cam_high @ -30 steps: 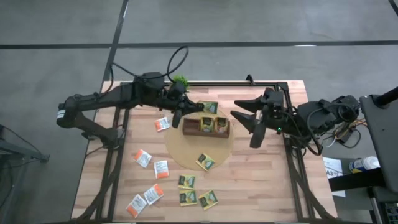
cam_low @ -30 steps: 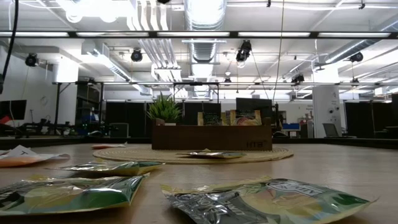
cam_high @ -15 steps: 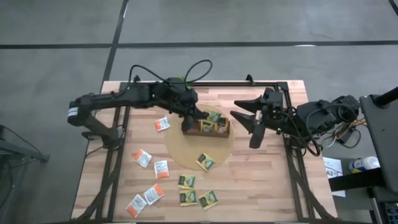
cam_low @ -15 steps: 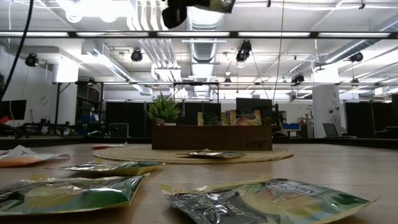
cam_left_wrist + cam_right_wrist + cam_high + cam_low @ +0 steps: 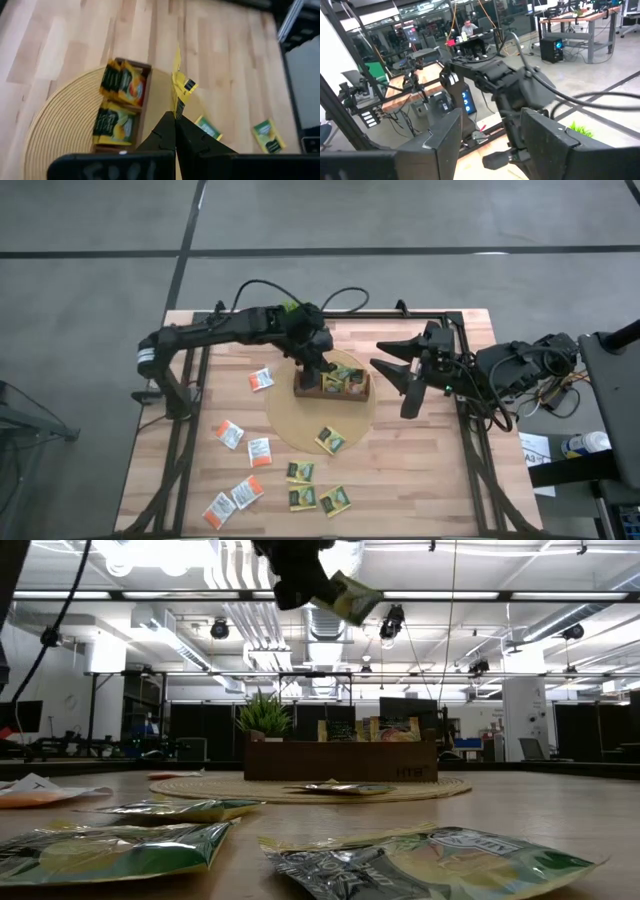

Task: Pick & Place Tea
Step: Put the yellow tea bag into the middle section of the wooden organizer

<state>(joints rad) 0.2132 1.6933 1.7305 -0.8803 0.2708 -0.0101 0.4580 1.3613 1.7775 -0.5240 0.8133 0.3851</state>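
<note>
- The left gripper (image 5: 175,116) is pressed together on one green-and-yellow tea sachet (image 5: 179,84), pinching its lower edge so the sachet stands edge-on above the fingertips.
- In the high view that gripper (image 5: 318,367) hangs over the near-left part of the brown tray (image 5: 331,392), with the left arm (image 5: 215,330) reaching in a long line from the table's left edge across to the round woven mat (image 5: 352,426).
- From table height the held sachet (image 5: 349,597) shows tilted and well above the tray (image 5: 340,760).
- The right gripper (image 5: 397,383) has its fingers spread wide and holds nothing; it waits beside the mat's right edge, and its arm (image 5: 510,370) folds back past the table's right side.
- Nearest the front edge of the table (image 5: 420,480) lie three green-and-yellow sachets (image 5: 318,499) close together, and to their left four white-and-orange sachets (image 5: 245,493) scattered flat.
- One more green-and-yellow sachet (image 5: 332,440) lies on the mat, in front of the tray.
- The tray sits on the mat; its compartments hold green-and-yellow sachets (image 5: 114,124) standing upright, with more in the neighbouring compartment (image 5: 124,85).
- A single white-and-orange sachet (image 5: 261,380) lies left of the tray, off the mat.
- A small potted plant (image 5: 265,716) stands behind the tray's left end.
</note>
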